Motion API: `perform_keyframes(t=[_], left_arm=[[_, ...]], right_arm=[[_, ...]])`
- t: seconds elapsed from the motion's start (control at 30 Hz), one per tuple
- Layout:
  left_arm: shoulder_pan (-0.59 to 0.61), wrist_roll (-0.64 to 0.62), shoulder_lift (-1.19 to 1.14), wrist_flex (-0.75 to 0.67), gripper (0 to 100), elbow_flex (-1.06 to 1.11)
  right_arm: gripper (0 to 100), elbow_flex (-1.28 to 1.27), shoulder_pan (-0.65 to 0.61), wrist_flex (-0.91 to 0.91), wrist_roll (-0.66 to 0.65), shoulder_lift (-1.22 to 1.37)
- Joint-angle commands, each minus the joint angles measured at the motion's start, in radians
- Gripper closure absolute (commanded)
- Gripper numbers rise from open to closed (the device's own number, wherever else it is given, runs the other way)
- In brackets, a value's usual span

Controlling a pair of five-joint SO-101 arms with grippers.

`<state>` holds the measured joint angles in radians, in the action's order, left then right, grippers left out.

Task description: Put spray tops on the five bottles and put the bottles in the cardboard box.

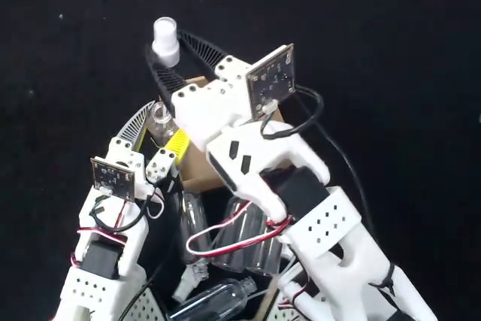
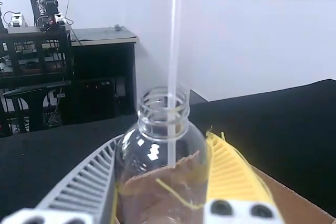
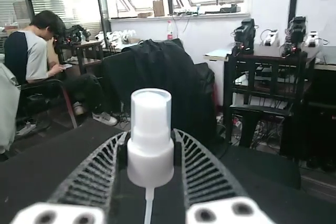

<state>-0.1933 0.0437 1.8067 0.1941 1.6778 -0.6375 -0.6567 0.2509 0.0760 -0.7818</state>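
Bottle [image 2: 163, 150] stands upright at the box's [image 1: 197, 174] edge, clamped between the left gripper's [image 1: 159, 129] fingers. Right gripper [image 3: 150, 148] pinches a spray top [image 3: 150, 124] above it, and the top's tube [image 2: 173, 51] runs down into the open neck. More bottles [image 1: 225, 249] lie by the arm bases.

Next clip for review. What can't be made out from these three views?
High view: the right arm covers most of the cardboard box, so its contents are hidden.
High view: both arms and the bottom edge cut off the spare bottles; their number is unclear.
Left wrist view: the jaws and the bottom edge hide the lower body of the held bottle.
Right wrist view: the bottom edge cuts off the tube of the spray top.
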Motion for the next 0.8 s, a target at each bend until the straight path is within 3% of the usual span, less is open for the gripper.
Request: perform_keyframes(t=[0.0, 0.2, 0.4, 0.67, 0.77], left_arm=[[-0.004, -0.008, 0.014, 0.003, 97, 0.022], [-0.005, -0.008, 0.014, 0.003, 97, 0.022], [-0.007, -0.005, 0.014, 0.003, 97, 0.022], [-0.002, -0.006, 0.014, 0.003, 97, 0.022], [-0.001, -0.003, 0.014, 0.003, 97, 0.022]], right_arm=[[98.5, -0.025, -0.060, 0.005, 0.003, -0.031], [98.2, -0.088, -0.089, 0.117, 0.003, -0.159], [84.0, -0.088, -0.089, 0.206, 0.003, -0.150], [87.1, 0.053, -0.080, 0.356, 0.002, -0.151], [87.1, 0.148, 0.032, 0.465, -0.068, -0.157]])
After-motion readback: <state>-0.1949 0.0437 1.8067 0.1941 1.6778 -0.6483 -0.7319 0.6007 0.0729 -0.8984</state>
